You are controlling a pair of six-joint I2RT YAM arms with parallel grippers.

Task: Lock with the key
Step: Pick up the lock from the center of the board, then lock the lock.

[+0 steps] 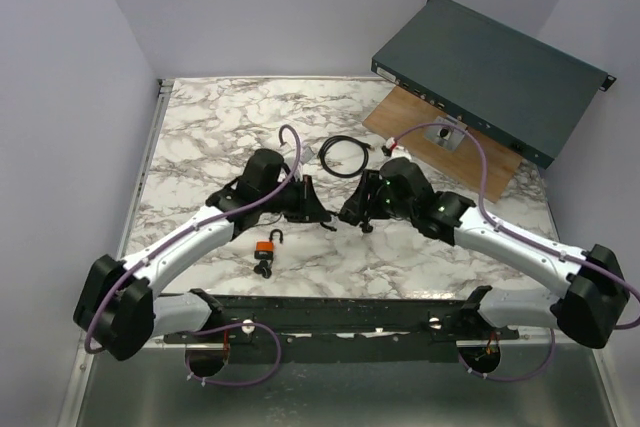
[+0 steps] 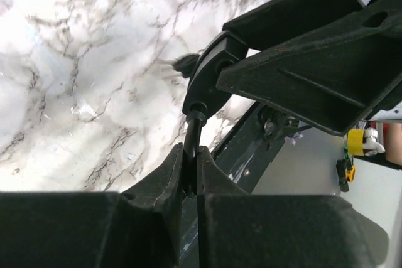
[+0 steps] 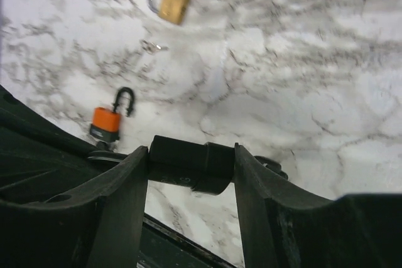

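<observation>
Brass padlock (image 3: 168, 4) shows only at right wrist; right claw (image 3: 191, 156) opens around black lock (image 3: 179, 162), left claw (image 2: 191, 158) pinches its shackle.

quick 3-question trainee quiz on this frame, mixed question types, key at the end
1. True or false: the left gripper holds the orange padlock.
2. The right gripper has its jaws opening around: A) a brass padlock B) the black lock cylinder C) a cable coil.
3. How many padlocks lie on the marble table in the right wrist view?
Key: 1 false, its jaws pinch the black lock's shackle; 2 B; 3 two, the orange padlock and the brass padlock.
</observation>
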